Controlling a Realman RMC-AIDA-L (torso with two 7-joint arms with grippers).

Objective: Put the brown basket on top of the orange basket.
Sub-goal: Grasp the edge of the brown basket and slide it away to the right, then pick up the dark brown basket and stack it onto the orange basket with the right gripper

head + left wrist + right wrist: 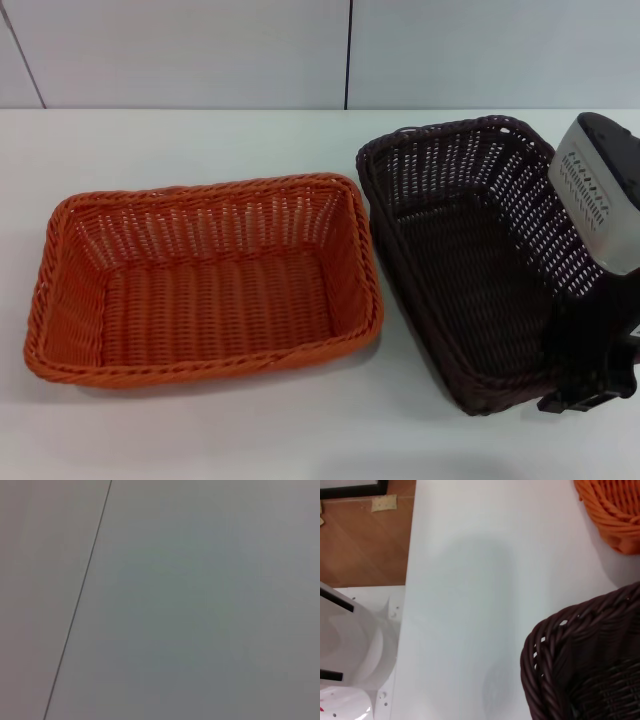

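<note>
Orange basket (200,280) – brown basket (470,260) alongside

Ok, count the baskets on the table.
2. The orange basket sits on the robot's left side of the table; the brown basket is beside it, with the right gripper at its near corner.

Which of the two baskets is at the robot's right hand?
The brown basket, on the right of the table. The right hand is at its near right corner. The orange basket lies apart, to the left.
</note>
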